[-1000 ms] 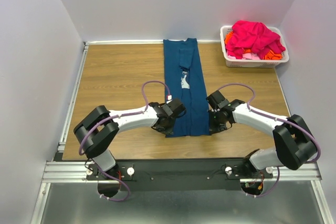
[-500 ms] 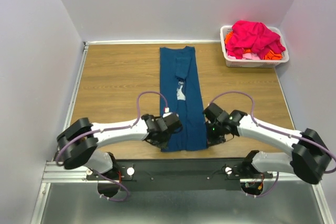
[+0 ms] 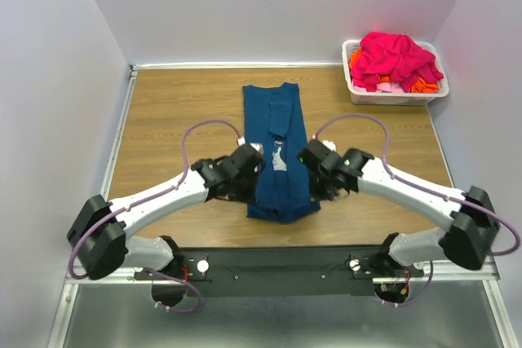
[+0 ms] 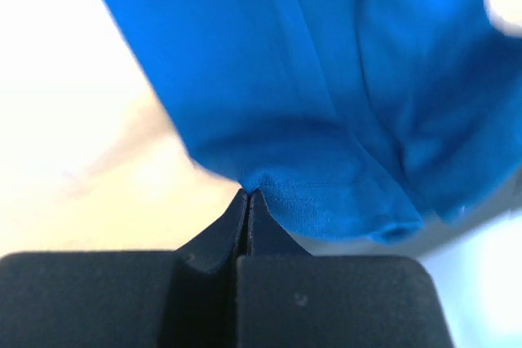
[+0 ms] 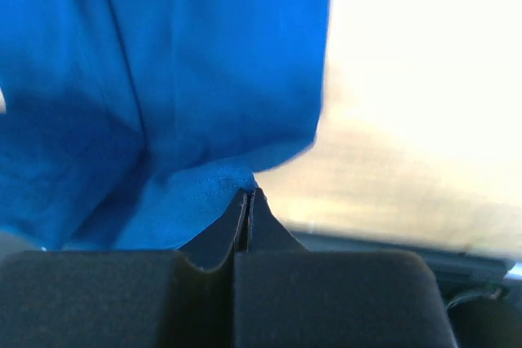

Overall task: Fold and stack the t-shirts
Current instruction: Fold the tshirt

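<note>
Arms: both stretched forward, low over worktop [image 3: 179, 112]. Grip: left tool [image 3: 253, 178] and right tool [image 3: 314, 178] each pinched closed on a near hem corner of blue t-shirt [image 3: 276, 124], which lies lengthwise between them. Its chest print [image 3: 280, 156] is unreadable.

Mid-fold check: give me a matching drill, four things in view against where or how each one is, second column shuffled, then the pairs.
Column one:
1. blue shirt
2. pink shirt
3. basket
4. left end effector

Column two:
A. at the table's far right corner
B. shut on blue cloth
C. long folded strip at mid-table
D. heaped on top in the basket

Pairs: 1-C, 2-D, 3-A, 4-B
</note>
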Motion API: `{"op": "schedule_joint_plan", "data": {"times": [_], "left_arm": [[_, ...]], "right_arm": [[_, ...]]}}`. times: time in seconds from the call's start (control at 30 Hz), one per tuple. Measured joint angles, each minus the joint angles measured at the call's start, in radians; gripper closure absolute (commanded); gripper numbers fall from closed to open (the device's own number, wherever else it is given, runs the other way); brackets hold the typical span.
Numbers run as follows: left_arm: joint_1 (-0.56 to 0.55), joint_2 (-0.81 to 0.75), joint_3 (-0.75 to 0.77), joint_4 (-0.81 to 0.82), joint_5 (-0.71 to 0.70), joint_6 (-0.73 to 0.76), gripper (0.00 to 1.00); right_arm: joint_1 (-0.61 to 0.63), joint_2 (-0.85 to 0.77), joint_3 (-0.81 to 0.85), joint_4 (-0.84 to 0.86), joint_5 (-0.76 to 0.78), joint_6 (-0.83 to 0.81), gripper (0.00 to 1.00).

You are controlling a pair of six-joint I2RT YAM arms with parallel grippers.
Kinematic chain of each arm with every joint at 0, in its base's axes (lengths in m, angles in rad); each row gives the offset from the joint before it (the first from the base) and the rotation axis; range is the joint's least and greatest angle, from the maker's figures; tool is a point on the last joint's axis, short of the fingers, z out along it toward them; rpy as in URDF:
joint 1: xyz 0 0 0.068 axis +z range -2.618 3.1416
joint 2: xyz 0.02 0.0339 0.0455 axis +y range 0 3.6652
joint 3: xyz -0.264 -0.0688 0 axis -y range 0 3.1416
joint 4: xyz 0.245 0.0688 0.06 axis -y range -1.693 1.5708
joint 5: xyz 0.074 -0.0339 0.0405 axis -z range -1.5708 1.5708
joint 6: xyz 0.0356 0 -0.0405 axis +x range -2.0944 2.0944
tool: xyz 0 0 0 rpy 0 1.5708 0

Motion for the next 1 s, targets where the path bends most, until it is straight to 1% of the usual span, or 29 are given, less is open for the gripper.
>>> {"op": "schedule_joint_plan", "data": {"times": [0.07, 0.2, 0.27, 0.3, 0.37, 0.5, 0.63, 0.77, 0.87, 1.0], "left_arm": [[0.081, 0.043, 0.039, 0.021, -0.014, 0.058, 1.00], [0.222, 0.153, 0.164, 0.073, -0.042, 0.171, 1.00], [0.282, 0.212, 0.245, 0.091, -0.057, 0.224, 1.00], [0.299, 0.235, 0.272, 0.100, -0.061, 0.237, 1.00], [0.343, 0.292, 0.341, 0.130, -0.073, 0.277, 1.00], [0.402, 0.377, 0.406, 0.171, -0.089, 0.328, 1.00], [0.444, 0.477, 0.456, 0.207, -0.092, 0.365, 1.00], [0.469, 0.546, 0.462, 0.238, -0.092, 0.380, 1.00], [0.476, 0.568, 0.463, 0.262, -0.091, 0.386, 1.00], [0.481, 0.594, 0.476, 0.287, -0.090, 0.396, 0.93]], "right_arm": [[-0.038, 0.064, 0.063, 0.017, 0.038, -0.046, 0.99], [-0.209, 0.196, 0.183, 0.109, 0.078, -0.176, 0.99], [-0.263, 0.243, 0.230, 0.134, 0.085, -0.227, 0.99], [-0.307, 0.287, 0.275, 0.145, 0.089, -0.257, 0.99], [-0.351, 0.357, 0.351, 0.185, 0.088, -0.312, 0.99], [-0.385, 0.453, 0.453, 0.244, 0.082, -0.378, 0.99], [-0.406, 0.542, 0.518, 0.284, 0.066, -0.418, 0.99], [-0.424, 0.616, 0.531, 0.315, 0.049, -0.442, 0.99], [-0.430, 0.647, 0.531, 0.330, 0.041, -0.455, 0.99], [-0.435, 0.669, 0.531, 0.347, 0.031, -0.464, 0.99]]}}
